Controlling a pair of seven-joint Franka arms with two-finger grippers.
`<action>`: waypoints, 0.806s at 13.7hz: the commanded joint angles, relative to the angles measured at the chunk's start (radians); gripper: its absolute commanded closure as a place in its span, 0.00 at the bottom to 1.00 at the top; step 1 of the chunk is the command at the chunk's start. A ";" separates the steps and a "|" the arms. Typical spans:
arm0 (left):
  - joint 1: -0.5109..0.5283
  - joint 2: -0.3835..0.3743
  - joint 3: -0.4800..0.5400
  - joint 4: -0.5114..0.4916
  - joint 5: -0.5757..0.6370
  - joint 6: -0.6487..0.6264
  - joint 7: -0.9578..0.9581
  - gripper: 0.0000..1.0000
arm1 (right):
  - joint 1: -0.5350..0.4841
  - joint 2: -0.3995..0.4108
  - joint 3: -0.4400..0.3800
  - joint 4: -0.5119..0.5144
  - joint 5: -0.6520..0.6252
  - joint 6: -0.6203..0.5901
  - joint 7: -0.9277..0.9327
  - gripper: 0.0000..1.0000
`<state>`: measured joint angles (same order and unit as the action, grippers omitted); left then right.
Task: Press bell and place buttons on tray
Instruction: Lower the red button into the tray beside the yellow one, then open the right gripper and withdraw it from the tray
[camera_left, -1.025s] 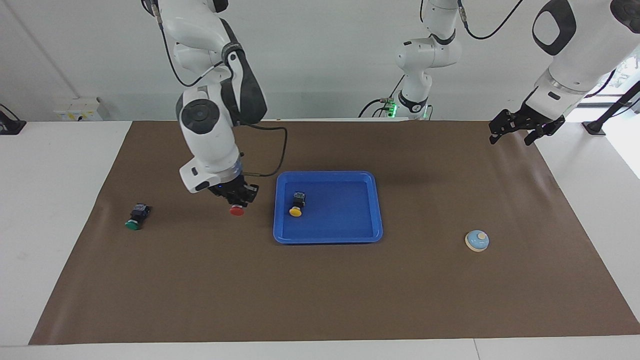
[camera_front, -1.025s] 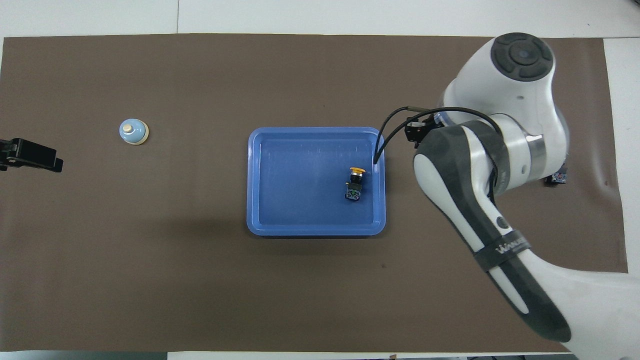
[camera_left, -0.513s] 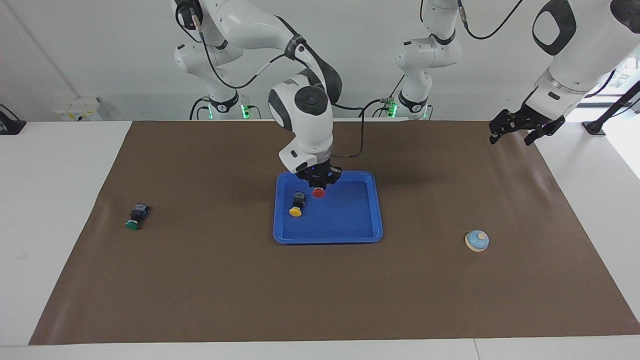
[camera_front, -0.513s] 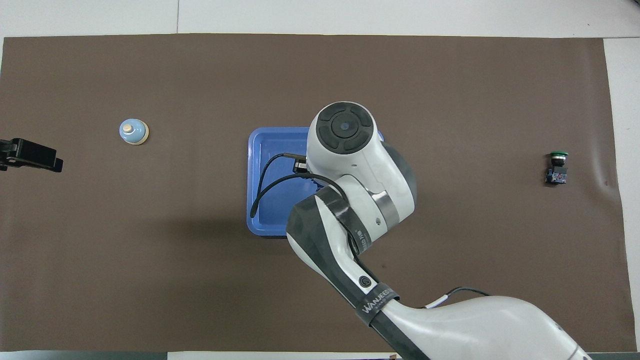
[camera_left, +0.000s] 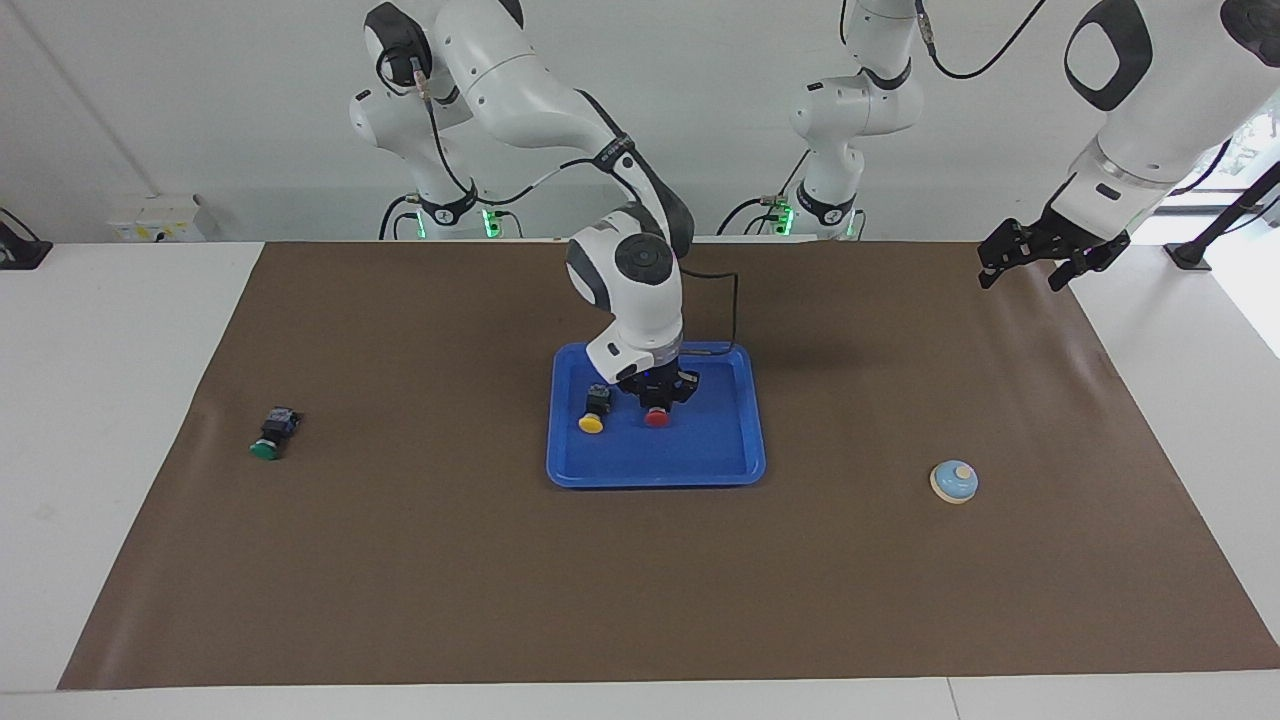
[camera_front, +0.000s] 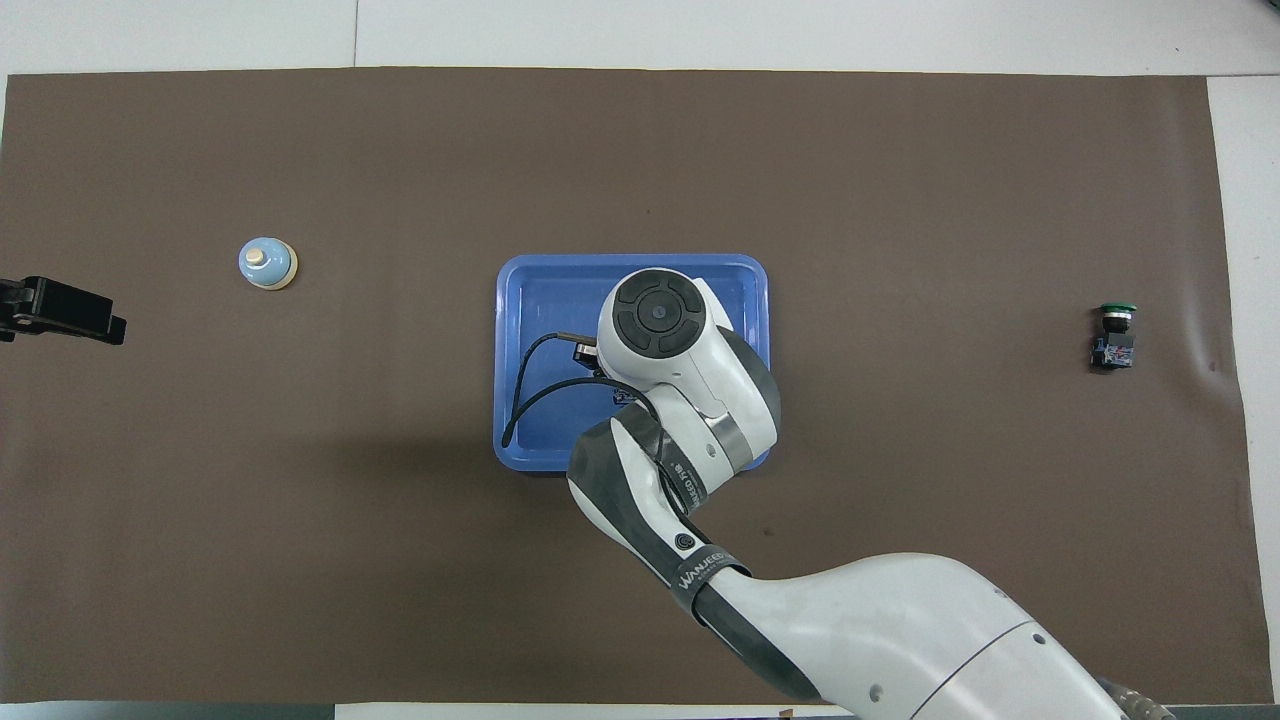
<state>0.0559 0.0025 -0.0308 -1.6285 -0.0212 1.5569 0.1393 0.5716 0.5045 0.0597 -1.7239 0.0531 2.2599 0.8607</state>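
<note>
The blue tray (camera_left: 652, 478) lies at the middle of the mat. A yellow button (camera_left: 593, 420) lies in it. My right gripper (camera_left: 657, 398) is down inside the tray, shut on the red button (camera_left: 657, 418), which hangs cap-down right beside the yellow one; I cannot tell whether it touches the floor. In the overhead view the right arm (camera_front: 660, 330) hides both buttons over the tray (camera_front: 540, 270). The green button (camera_left: 266, 446) (camera_front: 1115, 335) lies on the mat toward the right arm's end. The light-blue bell (camera_left: 954, 481) (camera_front: 267, 263) stands toward the left arm's end. My left gripper (camera_left: 1022, 278) waits open, raised over the middle of the mat's short edge.
A brown mat (camera_left: 400, 560) covers most of the white table (camera_left: 100, 400). A black cable (camera_left: 715, 300) loops from the right wrist over the tray's edge nearer the robots.
My right gripper has carried the red button from over the mat into the tray and lowered it beside the yellow one. The left arm has not moved.
</note>
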 joint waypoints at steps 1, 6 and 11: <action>0.001 -0.003 0.003 0.012 0.001 -0.015 0.010 0.00 | -0.007 -0.049 0.002 -0.072 0.007 0.052 -0.023 1.00; 0.001 -0.003 0.003 0.012 0.001 -0.015 0.010 0.00 | -0.010 -0.049 0.002 -0.069 0.008 0.046 0.001 0.38; 0.001 -0.003 0.003 0.012 0.001 -0.015 0.010 0.00 | -0.027 -0.060 -0.011 0.030 0.008 -0.115 0.051 0.00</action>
<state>0.0559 0.0025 -0.0308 -1.6285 -0.0212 1.5569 0.1393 0.5682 0.4720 0.0522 -1.7415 0.0531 2.2402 0.8983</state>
